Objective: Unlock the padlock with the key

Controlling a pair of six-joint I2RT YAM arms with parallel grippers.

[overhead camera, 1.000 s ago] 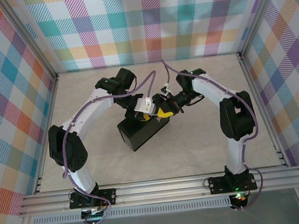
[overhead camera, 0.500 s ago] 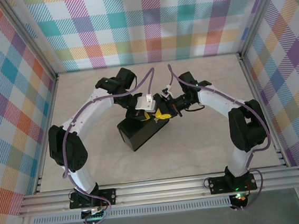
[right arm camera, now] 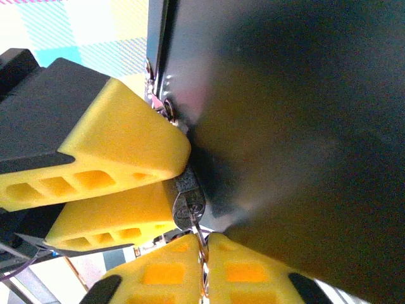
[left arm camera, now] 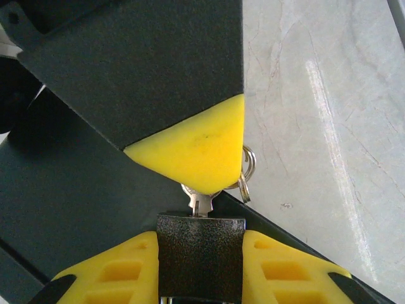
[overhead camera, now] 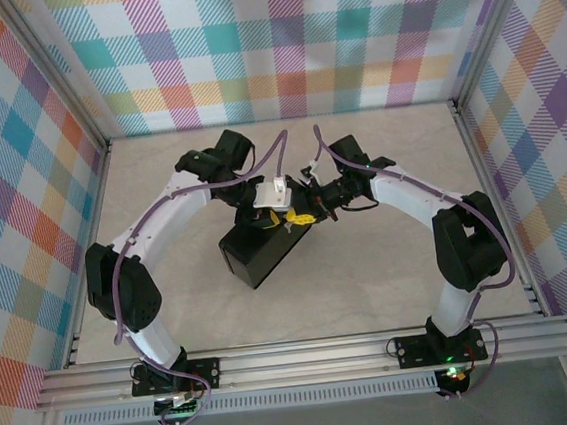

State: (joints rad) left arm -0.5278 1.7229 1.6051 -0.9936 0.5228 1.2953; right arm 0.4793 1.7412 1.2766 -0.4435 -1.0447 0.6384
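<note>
My left gripper (left arm camera: 200, 244) is shut on the black padlock (left arm camera: 200, 269), one yellow finger (left arm camera: 114, 272) on each side of its body. The small silvery key (left arm camera: 201, 201) stands in the padlock's top end, with a key ring (left arm camera: 249, 166) beside it. My right gripper (right arm camera: 204, 253) is slightly open around the key (right arm camera: 201, 244), seen edge-on between its pads, just below the padlock (right arm camera: 188, 201). From above, the left gripper (overhead camera: 272, 214) and the right gripper (overhead camera: 308, 210) meet tip to tip over the far edge of the black box (overhead camera: 263, 257).
The black box (right arm camera: 291, 114) lies close beside the padlock, which hangs at its hasp. Bare pale tabletop (left arm camera: 329, 126) stretches to the right of the box. Plaid walls (overhead camera: 277, 42) and a metal frame enclose the table on three sides.
The right arm's elbow has swung outward to the right and its wrist has turned. Both grippers and the black box have shifted slightly left. The left grip has held; the right gripper has opened slightly.
</note>
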